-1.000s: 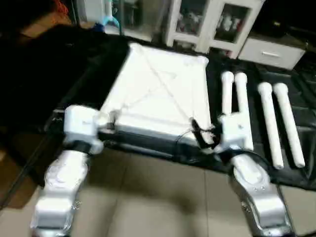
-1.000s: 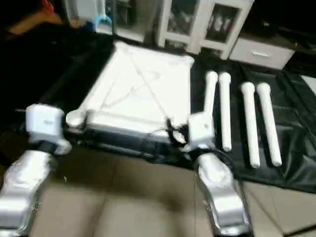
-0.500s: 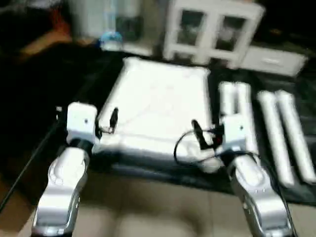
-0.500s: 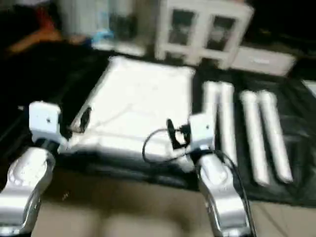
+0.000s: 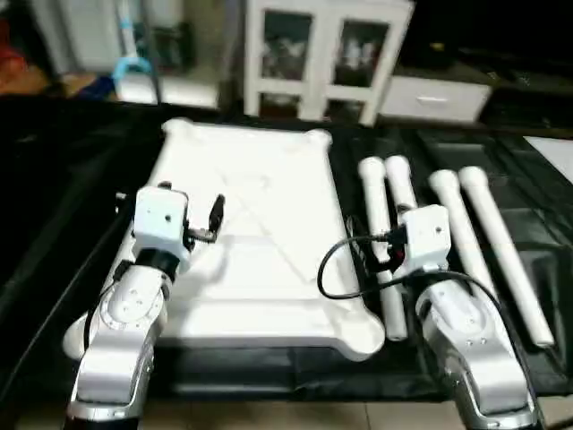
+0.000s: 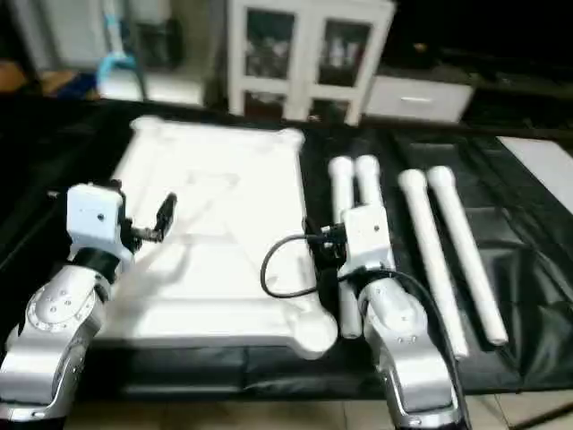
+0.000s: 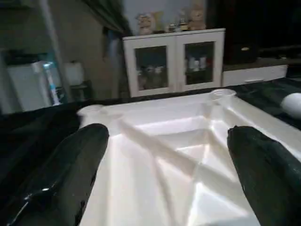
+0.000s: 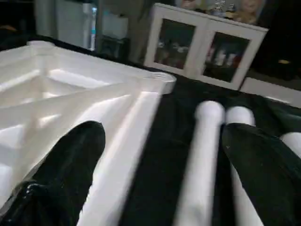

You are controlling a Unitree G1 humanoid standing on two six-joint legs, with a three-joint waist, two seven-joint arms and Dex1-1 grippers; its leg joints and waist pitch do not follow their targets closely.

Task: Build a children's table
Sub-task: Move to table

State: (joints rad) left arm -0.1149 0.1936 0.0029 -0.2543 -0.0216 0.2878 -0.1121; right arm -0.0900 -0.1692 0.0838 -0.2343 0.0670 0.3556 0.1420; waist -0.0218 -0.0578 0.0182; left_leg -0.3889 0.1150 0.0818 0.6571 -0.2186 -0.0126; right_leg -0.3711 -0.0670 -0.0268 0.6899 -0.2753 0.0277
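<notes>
The white tabletop (image 5: 269, 260) lies upside down on the black mat, its X-braced ribs (image 7: 178, 155) facing up. Four white legs lie side by side to its right; the nearest leg (image 5: 374, 215) runs along the tabletop's right edge, and the farthest leg (image 5: 501, 246) lies nearer the mat's right side. My left gripper (image 5: 215, 219) hovers open over the tabletop's left part, with nothing between its black fingers (image 7: 70, 174). My right gripper (image 5: 380, 255) hangs open above the gap between the tabletop's right edge (image 8: 127, 136) and the nearest leg (image 8: 202, 155). It holds nothing.
A white glass-door cabinet (image 5: 327, 54) stands behind the mat, with a low white drawer unit (image 5: 434, 97) to its right. The black mat (image 5: 81, 206) reaches well past the tabletop on the left. A black cable (image 5: 336, 269) loops from my right wrist over the tabletop's corner.
The head view has shifted and steadied. Both grippers have moved from the tabletop's near edge to farther in: the left over its left part, the right beside the nearest leg. Both stay open.
</notes>
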